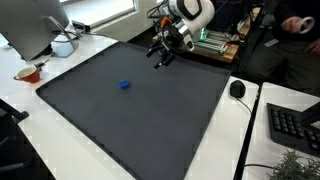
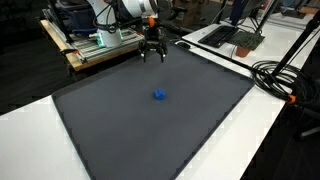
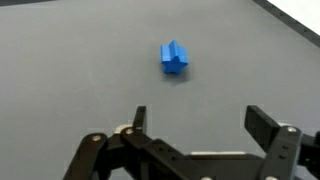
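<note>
Hovering over the far edge of the dark mat (image 1: 150,120), the gripper (image 3: 200,120) points forward at a slant with jaws spread wide and empty, its linkage cut off at the wrist view's bottom edge, while the blue block (image 3: 174,57) lies well apart near mid-mat, its shape unclear in both exterior views.

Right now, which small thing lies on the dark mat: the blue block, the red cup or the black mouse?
The blue block alone lies on the dark mat; the red cup and black mouse rest on the white table.
</note>
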Controlling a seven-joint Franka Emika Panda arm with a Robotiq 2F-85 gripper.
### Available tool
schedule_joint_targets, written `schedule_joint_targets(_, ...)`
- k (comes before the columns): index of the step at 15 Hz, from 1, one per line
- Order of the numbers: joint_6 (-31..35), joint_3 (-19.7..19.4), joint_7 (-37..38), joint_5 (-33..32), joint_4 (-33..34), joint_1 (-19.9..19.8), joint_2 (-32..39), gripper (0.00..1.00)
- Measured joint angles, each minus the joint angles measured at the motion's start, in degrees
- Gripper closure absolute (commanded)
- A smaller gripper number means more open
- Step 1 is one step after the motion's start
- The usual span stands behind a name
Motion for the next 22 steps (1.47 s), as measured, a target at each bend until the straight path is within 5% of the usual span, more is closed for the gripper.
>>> schedule_joint_targets(9, 1.3, -1.0, 0.2, -1.0, 1.0, -0.5, 0.5, 0.0)
schedule_joint_targets(15, 9.2, -4.6, 5.2, -12.8, 7.2, -5.1, 2.4, 0.0)
schedule_joint_targets(22, 0.8, -5.7, 14.0, -17.6, 10.0, -5.9, 9.8, 0.0)
